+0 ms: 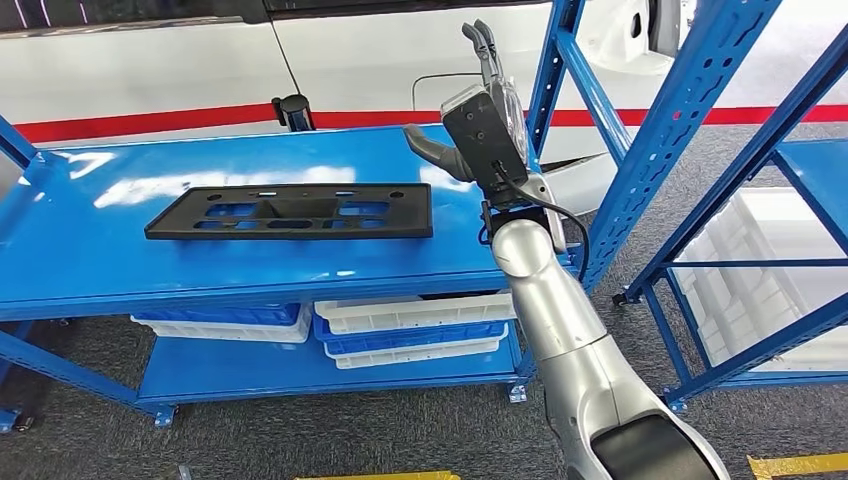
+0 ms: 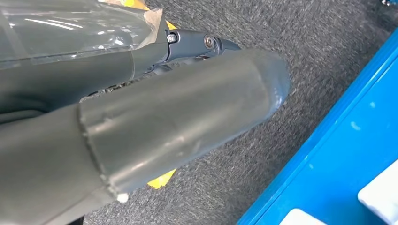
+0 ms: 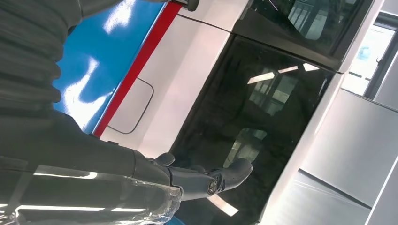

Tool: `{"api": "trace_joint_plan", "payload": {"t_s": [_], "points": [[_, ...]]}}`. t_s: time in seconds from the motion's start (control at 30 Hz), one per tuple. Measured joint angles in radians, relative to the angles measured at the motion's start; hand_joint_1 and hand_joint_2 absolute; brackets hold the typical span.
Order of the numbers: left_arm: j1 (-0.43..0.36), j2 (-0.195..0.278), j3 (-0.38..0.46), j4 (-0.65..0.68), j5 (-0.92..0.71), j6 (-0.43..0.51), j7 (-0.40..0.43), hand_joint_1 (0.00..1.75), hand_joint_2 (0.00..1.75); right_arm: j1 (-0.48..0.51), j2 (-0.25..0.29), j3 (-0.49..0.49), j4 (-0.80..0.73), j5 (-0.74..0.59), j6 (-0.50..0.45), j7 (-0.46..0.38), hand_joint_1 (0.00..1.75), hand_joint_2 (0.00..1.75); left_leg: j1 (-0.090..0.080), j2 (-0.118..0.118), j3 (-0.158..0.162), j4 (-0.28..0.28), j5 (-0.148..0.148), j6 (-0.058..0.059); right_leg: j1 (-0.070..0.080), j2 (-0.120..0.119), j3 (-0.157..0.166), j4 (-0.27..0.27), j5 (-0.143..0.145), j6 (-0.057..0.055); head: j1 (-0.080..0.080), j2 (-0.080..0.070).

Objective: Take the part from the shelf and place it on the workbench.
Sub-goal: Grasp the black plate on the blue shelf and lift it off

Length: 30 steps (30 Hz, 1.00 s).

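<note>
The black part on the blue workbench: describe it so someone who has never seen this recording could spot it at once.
Find the blue workbench in front of the white vehicle. On its top lies the black part, a flat, long rectangular plate with cut-outs, left of the raised right hand. It is the only dark thing there; the trays beneath are white and blue.

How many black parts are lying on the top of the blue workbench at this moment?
1. A single flat black part lies on the blue workbench top, left of the raised right hand, not touching it. The hand hides a small stretch of the top.

Empty right hand (image 3: pixel 141 173) — before white vehicle (image 3: pixel 206 70).
</note>
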Motion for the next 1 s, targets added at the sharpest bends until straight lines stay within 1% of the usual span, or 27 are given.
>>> {"api": "trace_joint_plan", "payload": {"t_s": [0.07,0.1,0.2,0.27,0.4,0.5,0.57,0.7,0.83,0.93,1.0], "points": [[0.0,0.0,0.003,0.0,0.003,0.003,-0.002,0.0,0.0,-0.001,0.002,0.005,0.004,0.025,-0.014,0.001,0.0,1.75,0.001,0.001,0.001,-0.002,0.0,-0.002,0.002,0.0,0.0,0.0,-0.001,-0.002,0.0,0.0],[0.0,0.0,0.003,0.0,0.004,0.006,-0.002,0.0,0.0,-0.001,0.002,0.01,0.006,0.043,-0.025,0.002,0.0,1.75,0.002,0.001,0.001,-0.003,0.0,-0.005,0.003,0.0,0.0,0.0,-0.002,-0.003,0.0,0.0],[0.0,-0.001,0.003,0.0,-0.008,0.019,0.011,0.0,0.0,0.006,0.012,0.042,0.02,0.104,-0.049,0.001,0.0,1.75,0.003,0.002,0.002,-0.005,-0.001,-0.021,0.005,0.001,0.0,0.001,-0.003,-0.01,0.001,0.0],[-0.001,-0.001,0.003,0.0,-0.02,0.032,0.025,0.0,0.0,0.02,0.027,0.077,0.036,0.141,-0.051,-0.002,0.0,1.75,0.004,0.003,0.003,-0.005,-0.001,-0.026,0.005,0.001,0.0,0.001,-0.004,-0.012,0.001,0.0],[-0.002,-0.001,0.002,0.0,-0.028,0.055,0.045,0.0,0.0,0.054,0.073,0.171,0.088,0.185,-0.05,-0.006,0.0,1.75,0.003,0.003,0.002,-0.005,-0.002,-0.029,0.005,0.001,0.0,0.001,-0.004,-0.012,0.001,0.0],[0.001,0.002,0.005,0.0,-0.018,0.058,0.045,0.0,0.0,0.057,0.097,0.259,0.126,0.144,-0.054,0.02,0.0,1.75,0.002,0.003,0.002,-0.005,-0.002,-0.03,0.005,0.001,0.001,0.001,-0.004,-0.012,0.001,0.0],[0.006,0.004,0.012,0.0,-0.006,0.059,0.04,0.0,0.0,0.052,0.106,0.336,0.152,0.098,-0.062,0.045,0.0,1.75,0.0,0.003,0.001,-0.005,-0.002,-0.03,0.004,0.001,0.001,0.0,-0.004,-0.012,0.001,0.0],[0.024,0.01,0.033,0.0,0.01,0.059,0.029,0.0,0.0,0.033,0.116,0.499,0.198,0.033,-0.092,0.091,0.0,1.75,-0.001,0.003,0.001,-0.005,-0.002,-0.03,0.002,0.001,0.001,-0.001,-0.004,-0.012,0.001,0.0],[0.04,0.013,0.051,0.0,0.017,0.058,0.019,0.0,0.0,0.003,0.118,0.63,0.243,0.04,-0.13,0.141,0.0,1.75,-0.002,0.003,0.001,-0.005,-0.002,-0.03,0.001,0.001,0.002,-0.002,-0.004,-0.012,0.001,0.0],[0.043,0.014,0.06,0.0,0.018,0.059,0.014,0.0,0.0,-0.016,0.118,0.695,0.277,0.057,-0.158,0.184,0.0,1.75,-0.003,0.002,0.001,-0.005,-0.002,-0.03,0.0,0.0,0.002,-0.002,-0.004,-0.012,0.001,0.0],[0.044,0.015,0.062,0.0,0.018,0.059,0.013,0.0,0.0,-0.02,0.118,0.706,0.284,0.06,-0.164,0.193,0.0,1.75,-0.003,0.002,0.001,-0.005,-0.002,-0.03,0.0,0.0,0.002,-0.002,-0.004,-0.012,0.001,0.0]]}}
